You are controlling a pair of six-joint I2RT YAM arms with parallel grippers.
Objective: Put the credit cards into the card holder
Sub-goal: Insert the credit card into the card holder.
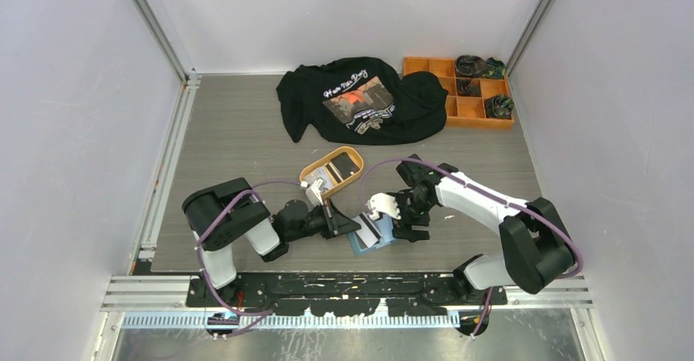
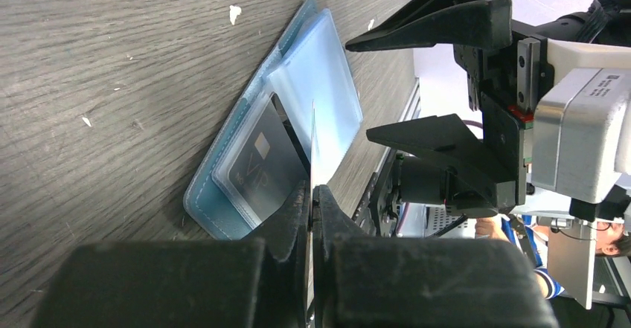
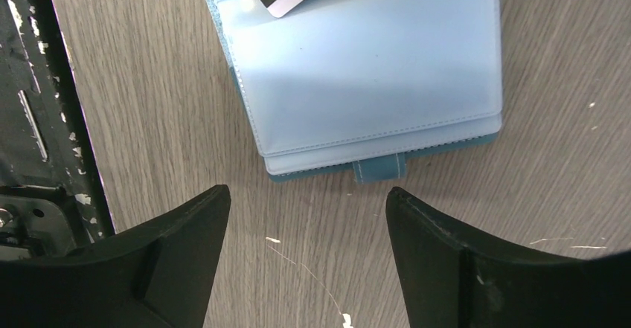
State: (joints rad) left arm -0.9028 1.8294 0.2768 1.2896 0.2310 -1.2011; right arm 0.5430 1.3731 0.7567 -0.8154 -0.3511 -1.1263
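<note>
- Pinched in the closed left claw [image 2: 312, 198]: one thin, flat, rectangular plastic credit card [image 2: 312, 142], seen edge-on as a pale line, with its tip poised just over the pockets of the small teal-blue folding card holder [image 2: 327, 90].
- Lying flat and open on the grey wood-grain counter [image 2: 111, 82], between the two claws, and already housing a dark card [image 2: 260, 164] in a clear sleeve.
- Spread wide above the holder's snap tab [image 3: 378, 170], with nothing between the fingers: the right claw [image 3: 305, 198].
- Probably light, stiff and slick, as cards go. Best gripped by a short edge, leaving the leading edge free for the pocket.
- Probably soft and apt to slide, as for the holder. Best pinned near the tab side.
- Visible from the left wrist alone: the pocket mouth and the card's knife-thin edge.
- Visible from the right wrist alone: the tab and the stitched seams.
- Visible from above alone: spare cards [image 1: 344, 167] waiting in the orange oval tray [image 1: 311, 167] just behind the left claw.
</note>
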